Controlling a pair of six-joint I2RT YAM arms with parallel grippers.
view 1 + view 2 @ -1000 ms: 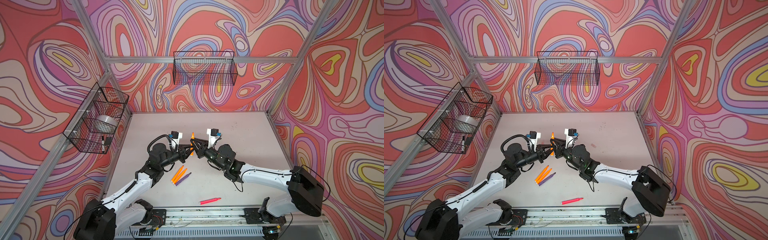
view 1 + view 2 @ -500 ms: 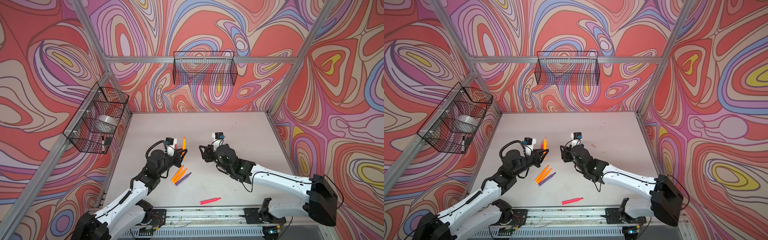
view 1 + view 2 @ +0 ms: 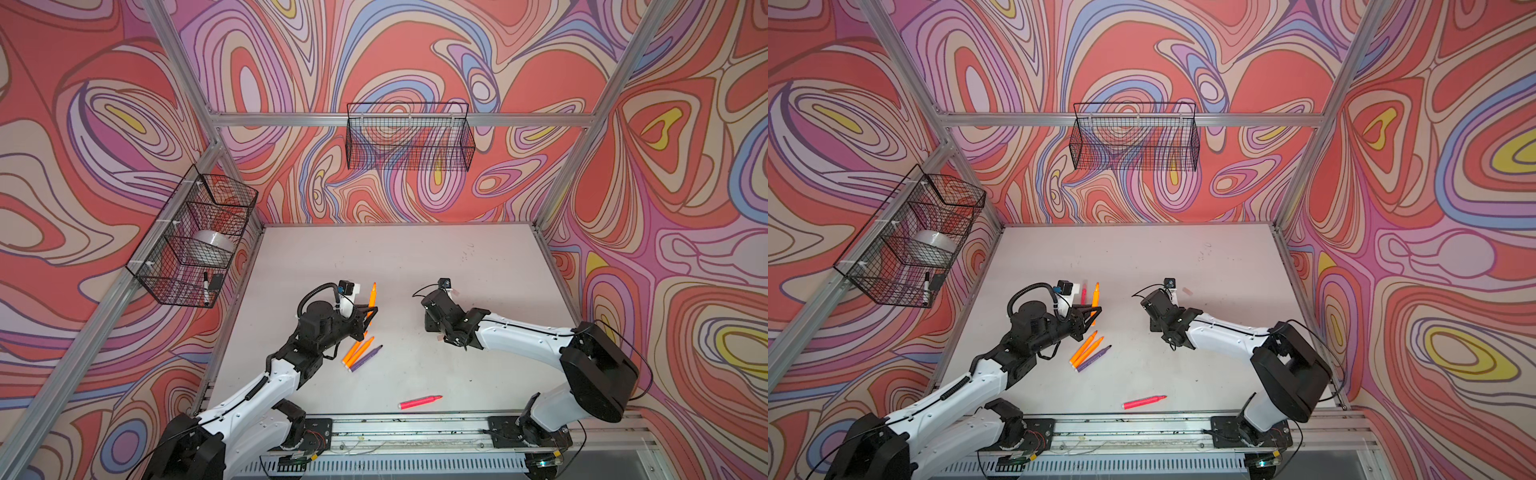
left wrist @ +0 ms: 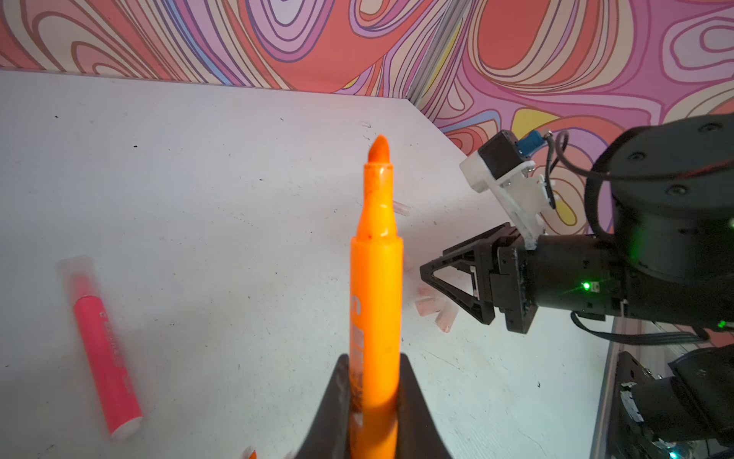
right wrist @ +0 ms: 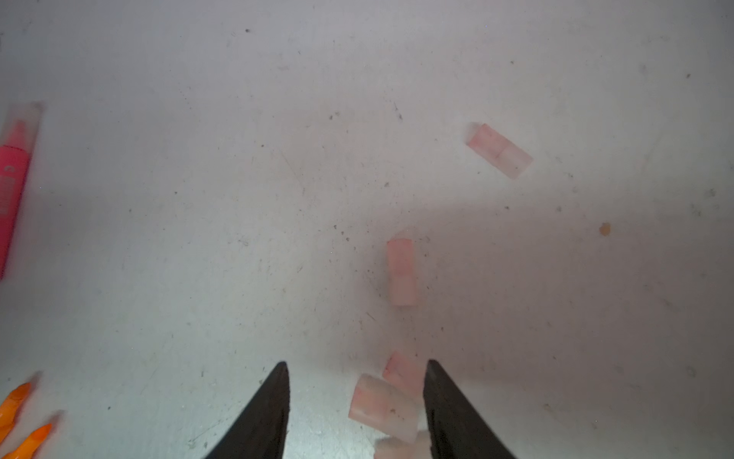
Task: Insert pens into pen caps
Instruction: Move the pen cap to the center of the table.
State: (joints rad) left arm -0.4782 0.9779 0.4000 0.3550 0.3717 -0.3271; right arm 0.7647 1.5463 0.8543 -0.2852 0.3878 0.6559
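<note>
My left gripper (image 4: pixel 375 381) is shut on a neon orange pen (image 4: pixel 375 278), which stands upright above the table (image 3: pixel 478 266) with its bare tip pointing up. My right gripper (image 5: pixel 356 361) is open, low over several pale pen caps lying loose; three caps lie between its fingers, two more farther out. Two orange pens (image 3: pixel 356 351) and a purple pen (image 3: pixel 367 358) lie together by the left arm. A pink pen (image 3: pixel 419 402) lies near the front. Another pink pen (image 4: pixel 105 345) wears a cap.
A wire basket (image 3: pixel 195 245) on the left wall holds a roll of tape and a black-capped marker (image 3: pixel 205 286). Another wire basket (image 3: pixel 409 137) hangs on the back wall. A metal rail (image 3: pixel 415 428) runs along the table's front edge.
The two grippers, together at the orange pen a second ago, have parted. The left drew back with the pen; the right let go, opened and moved right, down over the caps.
</note>
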